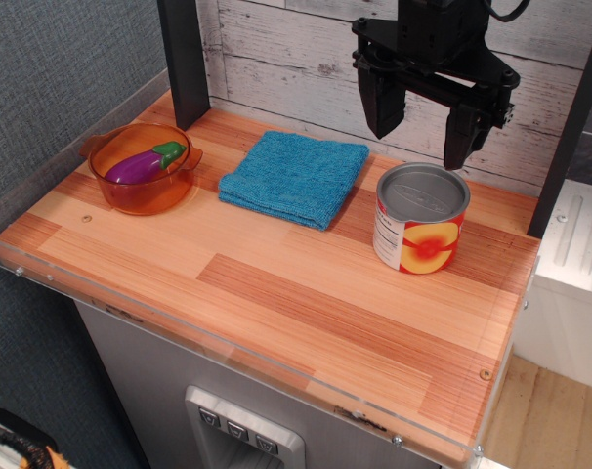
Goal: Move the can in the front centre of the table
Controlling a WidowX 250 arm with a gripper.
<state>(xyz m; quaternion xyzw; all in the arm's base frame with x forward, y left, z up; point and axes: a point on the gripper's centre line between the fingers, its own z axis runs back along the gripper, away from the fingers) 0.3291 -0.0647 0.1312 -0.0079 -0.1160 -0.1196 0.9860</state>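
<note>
The can is short and wide, with a grey metal lid and a white label showing red-yellow peach fruit. It stands upright on the right side of the striped wooden table. My black gripper hangs above and a little behind the can, apart from it. Its two fingers are spread wide and hold nothing.
An orange translucent bowl with a purple eggplant inside stands at the left. A folded blue towel lies at the back centre, left of the can. A clear acrylic rim runs along the table's front edge. Black posts stand at the back.
</note>
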